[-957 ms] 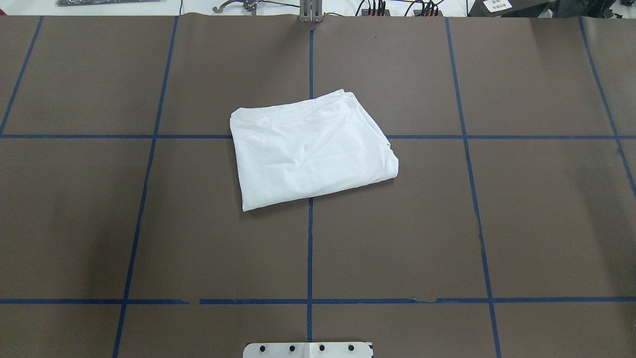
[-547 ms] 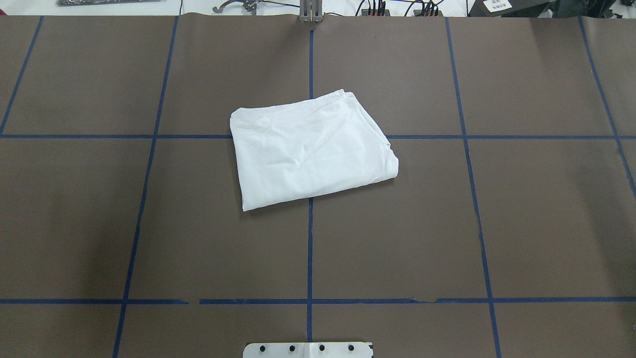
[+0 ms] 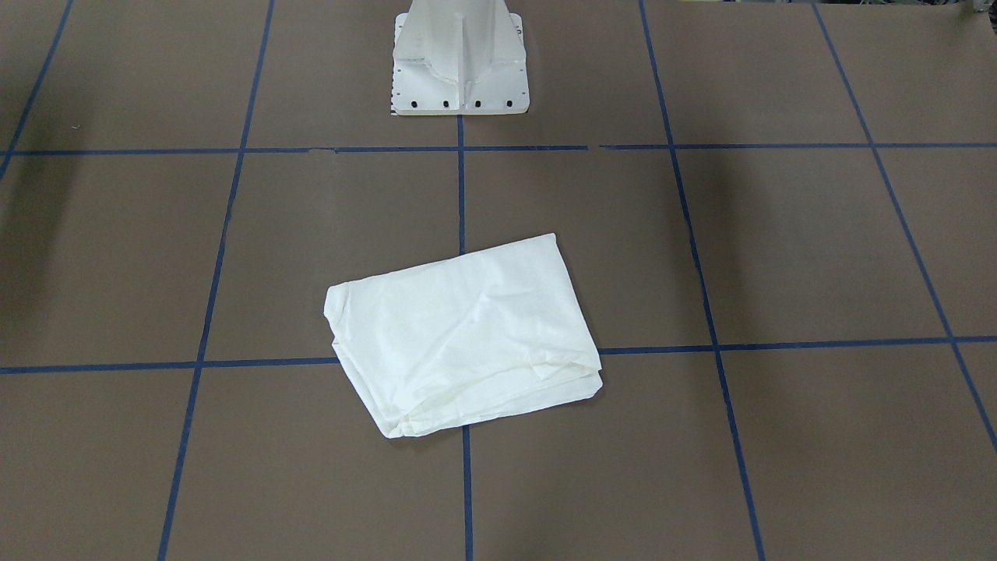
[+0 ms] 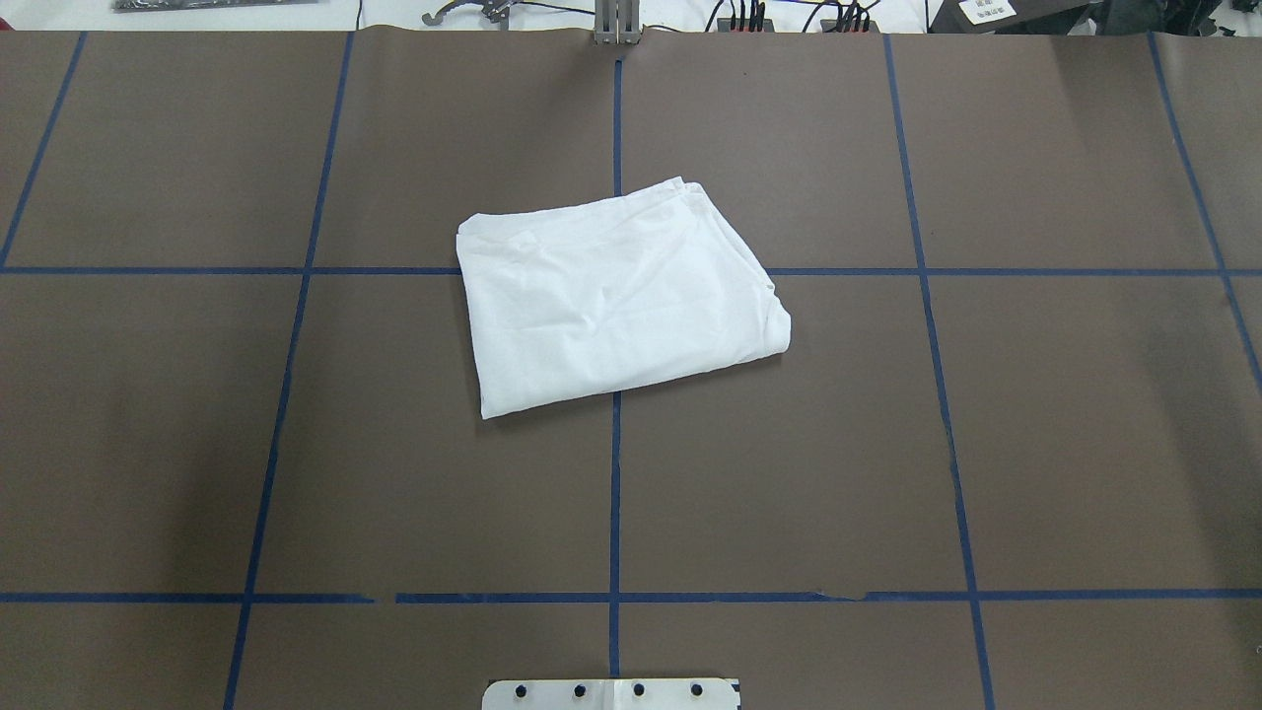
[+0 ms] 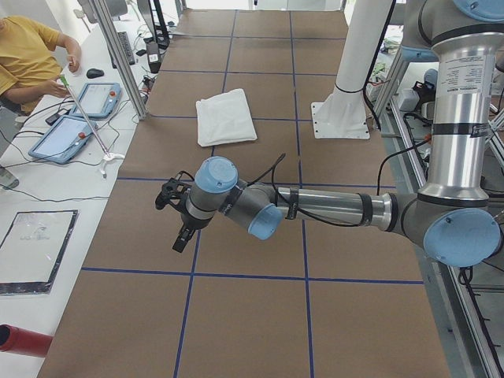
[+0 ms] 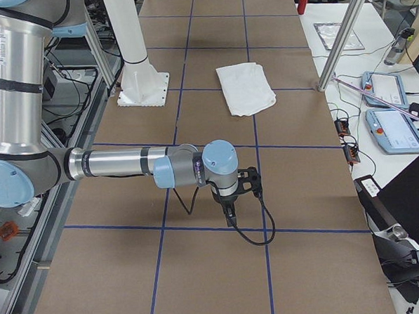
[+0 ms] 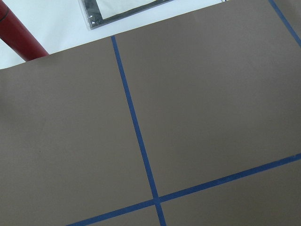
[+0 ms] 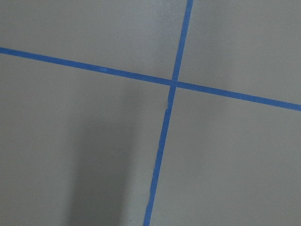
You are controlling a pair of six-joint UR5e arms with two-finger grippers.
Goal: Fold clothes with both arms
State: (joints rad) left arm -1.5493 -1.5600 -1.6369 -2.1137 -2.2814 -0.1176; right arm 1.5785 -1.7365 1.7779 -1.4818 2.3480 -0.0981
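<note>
Shirt (image 4: 621,306) of white cloth lies folded, a creased, skewed rectangle.

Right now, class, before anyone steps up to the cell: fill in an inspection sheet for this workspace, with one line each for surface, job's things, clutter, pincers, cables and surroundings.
Surface: brown table mat, flat, marked with a blue tape grid.
Job's things: white T-shirt lies folded into a rough rectangle near the middle; neither arm touches it.
Clutter: nothing seen on the mat.
Pincers: left pincer and right pincer hang over bare mat, well away from the shirt; cannot tell whether they are open or shut.
Cables: black cable loops below the right wrist, well above the mat.
Surroundings: white pedestal; side bench with teach pendants, a person and a red cylinder.
</note>
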